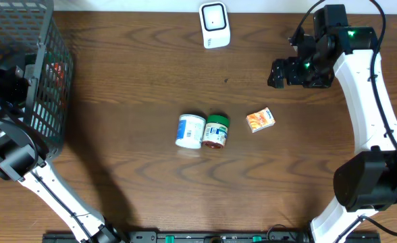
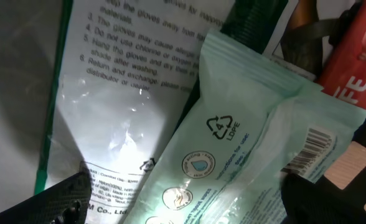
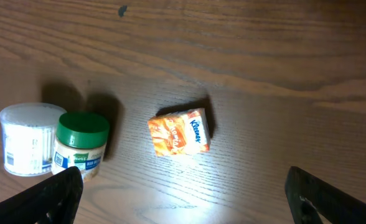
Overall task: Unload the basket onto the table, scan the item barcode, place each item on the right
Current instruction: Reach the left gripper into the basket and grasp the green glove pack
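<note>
— Where are your jaws?
— My left gripper [image 2: 192, 208] is spread wide, gripping nothing. A wipes pack [image 2: 233, 155] lies between its fingers, with the barcode [image 2: 310, 149] up by the right finger. A glove bag [image 2: 108, 93] lies under it to the left, and a red pack [image 2: 357, 56] lies beyond.
— And the other?
— My right gripper [image 3: 189, 208] is just as wide and empty above the table [image 3: 264, 50]. A tissue pack [image 3: 178, 132] sits just ahead, with a jar [image 3: 80, 144] and tub [image 3: 26, 138] side by side to its left.
</note>
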Tool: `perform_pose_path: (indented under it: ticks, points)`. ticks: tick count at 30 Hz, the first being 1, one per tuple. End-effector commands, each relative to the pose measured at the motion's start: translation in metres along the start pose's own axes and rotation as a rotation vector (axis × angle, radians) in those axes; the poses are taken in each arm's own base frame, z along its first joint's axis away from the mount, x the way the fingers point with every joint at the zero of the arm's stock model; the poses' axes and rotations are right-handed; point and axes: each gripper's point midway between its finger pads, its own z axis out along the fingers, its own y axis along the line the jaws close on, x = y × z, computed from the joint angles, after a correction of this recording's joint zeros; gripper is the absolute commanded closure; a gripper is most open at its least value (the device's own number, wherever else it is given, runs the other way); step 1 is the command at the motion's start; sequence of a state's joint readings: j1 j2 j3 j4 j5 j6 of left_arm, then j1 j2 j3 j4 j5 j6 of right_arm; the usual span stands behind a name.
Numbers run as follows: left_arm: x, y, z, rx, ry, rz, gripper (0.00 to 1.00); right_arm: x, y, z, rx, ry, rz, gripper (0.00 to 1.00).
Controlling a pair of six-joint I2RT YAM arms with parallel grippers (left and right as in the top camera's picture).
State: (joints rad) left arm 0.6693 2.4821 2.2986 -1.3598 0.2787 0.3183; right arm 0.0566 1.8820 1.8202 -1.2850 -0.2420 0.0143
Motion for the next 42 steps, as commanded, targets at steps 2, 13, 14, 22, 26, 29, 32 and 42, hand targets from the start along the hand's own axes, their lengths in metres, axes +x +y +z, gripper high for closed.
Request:
perform_pose_path:
  ticks: [2,13,14,22,26,29,32,42]
  points:
    - [0.001,-0.001,0.007,-0.005,0.018,0.003,0.02,-0.004,0.003,-0.010,0.005,-0.032,-0.022,0.01]
    - [-0.013,-0.004,-0.064,-0.121,-0.157,0.009,0.02,-0.005,0.003,-0.010,0.005,-0.032,-0.022,0.01]
    - [-0.013,-0.001,-0.068,-0.140,-0.165,0.002,0.02,-0.005,0.003,-0.010,0.005,-0.032,-0.022,0.01]
    - [-0.013,0.010,-0.061,-0.195,-0.159,-0.004,0.02,-0.005,0.003,-0.010,0.005,-0.032,-0.022,0.01]
    - [-0.009,0.016,-0.041,-0.202,-0.129,0.036,0.02,-0.005,0.003,-0.010,0.005,-0.033,-0.023,0.01]
    - [-0.004,0.020,-0.019,-0.197,-0.101,0.066,0.02,-0.005,0.003,-0.010,0.005,-0.033,-0.023,0.01]
    - [-0.002,0.024,0.000,-0.195,-0.092,0.080,0.02,-0.005,0.003,-0.010,0.005,-0.033,-0.023,0.01]
    - [0.022,0.017,0.051,-0.107,-0.036,0.079,0.02,-0.006,0.003,-0.010,0.005,-0.038,-0.023,0.01]
